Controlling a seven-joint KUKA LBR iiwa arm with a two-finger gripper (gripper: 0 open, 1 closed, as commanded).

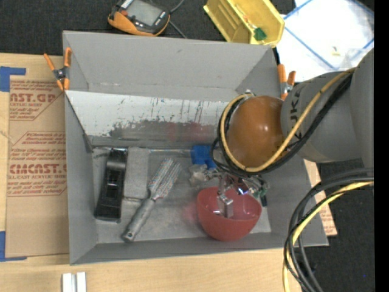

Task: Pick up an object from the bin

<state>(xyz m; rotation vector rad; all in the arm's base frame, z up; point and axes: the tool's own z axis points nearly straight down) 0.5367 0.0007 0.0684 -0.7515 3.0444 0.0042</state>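
My gripper point(226, 204) hangs under the orange dome at the bin's right side, its fingertips down inside a red bowl point(228, 218) that rests near the front right corner. The fingers stand close together at the bowl's inner wall. A small blue block point(201, 155) lies just behind the gripper by the back wall. To the left, a grey hairbrush point(151, 198) lies diagonally on the floor, its handle pointing to the front left.
A black tape dispenser point(111, 184) lies along the left side, with a grey flat pad point(137, 173) beside it. The arm's body and cables cover the bin's right wall.
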